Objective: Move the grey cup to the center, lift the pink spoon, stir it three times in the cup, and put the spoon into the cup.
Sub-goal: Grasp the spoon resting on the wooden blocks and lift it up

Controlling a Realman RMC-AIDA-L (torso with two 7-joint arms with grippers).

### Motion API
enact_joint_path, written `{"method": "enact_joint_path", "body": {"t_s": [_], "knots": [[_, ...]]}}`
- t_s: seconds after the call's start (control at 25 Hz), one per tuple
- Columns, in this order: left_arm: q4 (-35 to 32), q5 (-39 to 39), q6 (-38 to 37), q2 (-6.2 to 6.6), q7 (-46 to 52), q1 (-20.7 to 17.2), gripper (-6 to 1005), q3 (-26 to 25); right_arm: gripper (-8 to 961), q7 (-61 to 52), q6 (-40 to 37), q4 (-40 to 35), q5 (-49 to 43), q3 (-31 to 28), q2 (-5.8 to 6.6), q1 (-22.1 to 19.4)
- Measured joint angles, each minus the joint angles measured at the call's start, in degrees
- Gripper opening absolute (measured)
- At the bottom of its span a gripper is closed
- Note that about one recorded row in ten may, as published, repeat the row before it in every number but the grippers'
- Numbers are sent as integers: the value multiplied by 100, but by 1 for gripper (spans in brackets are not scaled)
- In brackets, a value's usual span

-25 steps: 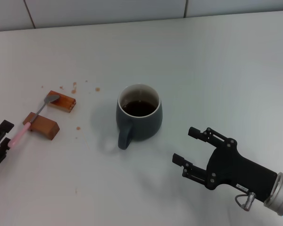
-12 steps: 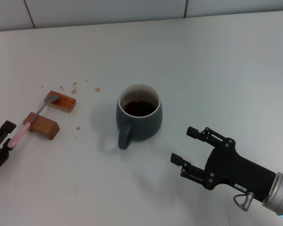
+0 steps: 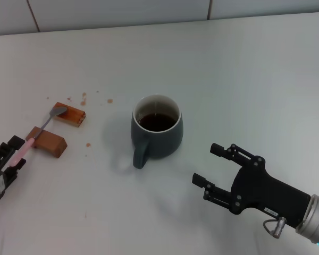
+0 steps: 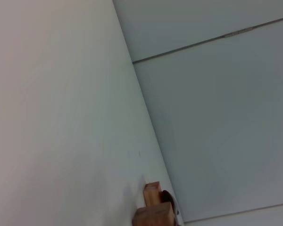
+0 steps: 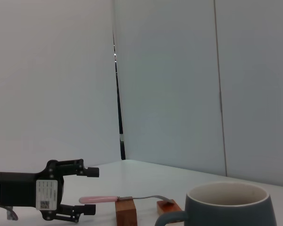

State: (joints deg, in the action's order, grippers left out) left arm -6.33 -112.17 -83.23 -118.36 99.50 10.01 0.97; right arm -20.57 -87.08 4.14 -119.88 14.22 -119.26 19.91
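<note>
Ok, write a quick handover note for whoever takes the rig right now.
Left hand: open, straddling the handle end of the pink spoon, not closed on it.
Right hand: open, idle to the right of the grey cup, nearer the robot.
The cup stands mid-table, dark liquid inside. The spoon rests across two wooden blocks.
Done: cup centred.
Left: grip and lift the spoon, stir three times, leave it in the cup.
</note>
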Motion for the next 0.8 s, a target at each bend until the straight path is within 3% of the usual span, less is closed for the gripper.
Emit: {"method": "enact_joint_path", "body": {"t_s": [0.8], "knots": [[144, 1, 12, -5, -54, 113, 814, -5, 754, 0, -2, -27, 0, 69, 17, -31]]}}
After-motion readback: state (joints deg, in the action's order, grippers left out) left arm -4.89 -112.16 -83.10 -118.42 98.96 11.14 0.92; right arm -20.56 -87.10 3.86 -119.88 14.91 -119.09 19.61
